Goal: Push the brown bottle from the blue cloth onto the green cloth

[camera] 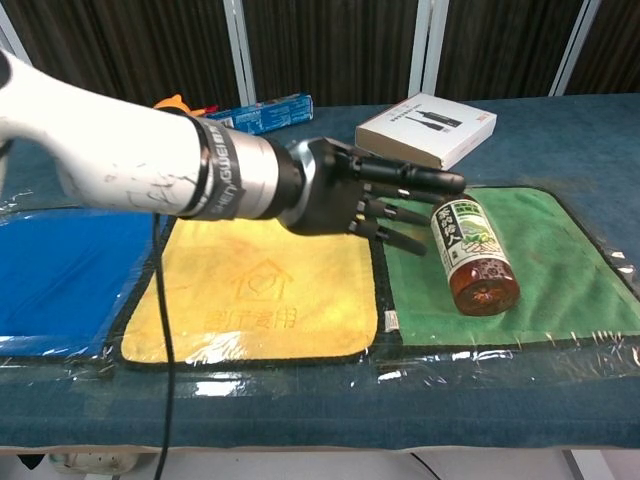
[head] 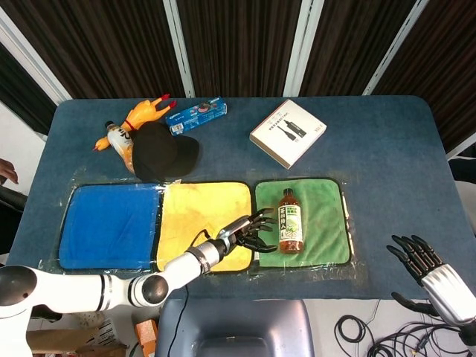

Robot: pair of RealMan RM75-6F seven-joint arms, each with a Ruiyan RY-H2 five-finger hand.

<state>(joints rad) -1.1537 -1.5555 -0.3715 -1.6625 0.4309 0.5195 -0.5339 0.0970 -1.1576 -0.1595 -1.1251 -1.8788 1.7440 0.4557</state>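
Note:
The brown bottle (head: 291, 230) (camera: 471, 256) lies on its side on the green cloth (head: 326, 223) (camera: 560, 270), cap toward the table's far side. My left hand (head: 248, 231) (camera: 352, 195) hovers open just left of the bottle, over the seam between the yellow cloth (head: 204, 219) (camera: 265, 285) and the green one, fingers stretched toward the bottle's neck and apart from it. The blue cloth (head: 108, 224) (camera: 55, 280) at the left is bare. My right hand (head: 428, 269) hangs open off the table's near right corner, holding nothing.
A black cap (head: 160, 152), a rubber chicken (head: 126, 128) and a blue box (head: 197, 117) (camera: 262, 113) lie at the far left. A white box (head: 288, 132) (camera: 427, 129) sits behind the green cloth.

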